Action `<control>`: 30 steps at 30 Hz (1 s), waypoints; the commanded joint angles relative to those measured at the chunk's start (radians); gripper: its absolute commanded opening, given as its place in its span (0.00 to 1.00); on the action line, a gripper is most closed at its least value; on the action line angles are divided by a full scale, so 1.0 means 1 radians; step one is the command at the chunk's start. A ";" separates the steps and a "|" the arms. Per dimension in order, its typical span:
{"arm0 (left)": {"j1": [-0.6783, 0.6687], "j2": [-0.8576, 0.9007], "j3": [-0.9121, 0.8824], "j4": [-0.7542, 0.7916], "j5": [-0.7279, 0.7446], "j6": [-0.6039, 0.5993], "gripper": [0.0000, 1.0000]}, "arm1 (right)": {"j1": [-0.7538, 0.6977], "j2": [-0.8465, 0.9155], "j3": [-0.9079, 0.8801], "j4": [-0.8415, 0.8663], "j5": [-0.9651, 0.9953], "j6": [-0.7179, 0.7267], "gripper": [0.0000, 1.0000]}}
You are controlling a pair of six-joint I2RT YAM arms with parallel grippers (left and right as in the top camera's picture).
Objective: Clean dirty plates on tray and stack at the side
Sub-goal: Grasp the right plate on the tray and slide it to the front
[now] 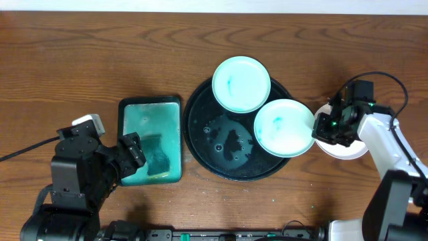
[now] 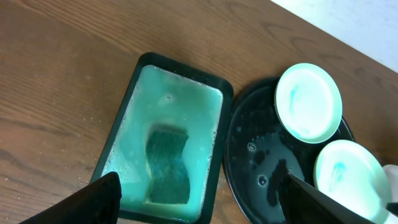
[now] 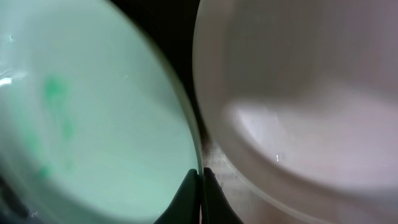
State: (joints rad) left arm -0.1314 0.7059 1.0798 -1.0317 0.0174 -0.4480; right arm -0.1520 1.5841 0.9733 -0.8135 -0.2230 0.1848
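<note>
The black tray (image 1: 204,144) sits mid-table and also shows in the left wrist view (image 2: 249,155). A mint plate with teal smears (image 1: 241,84) rests on its far rim. My right gripper (image 1: 323,125) is shut on the right rim of a second smeared mint plate (image 1: 281,127), held over the tray's right side. In the right wrist view my fingers (image 3: 200,177) pinch that plate's rim (image 3: 93,112). A white plate (image 1: 351,150) lies on the wood under my right wrist (image 3: 298,93). My left gripper (image 1: 134,150) is open and empty.
A teal rectangular tray (image 1: 150,110) of soapy water with a dark green sponge (image 2: 168,165) stands left of the black tray, below my left gripper (image 2: 202,183). Water drops lie on the black tray's floor. Brown wood tabletop (image 1: 80,60) surrounds everything.
</note>
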 commanded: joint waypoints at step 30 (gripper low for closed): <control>0.005 0.123 0.008 -0.061 0.074 0.006 0.81 | 0.212 -0.108 0.016 0.002 0.169 0.159 0.67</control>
State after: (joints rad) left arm -0.1314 0.8116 1.0798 -1.0904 0.0807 -0.4473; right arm 0.1413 1.4826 0.9794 -0.7895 -0.1017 0.2825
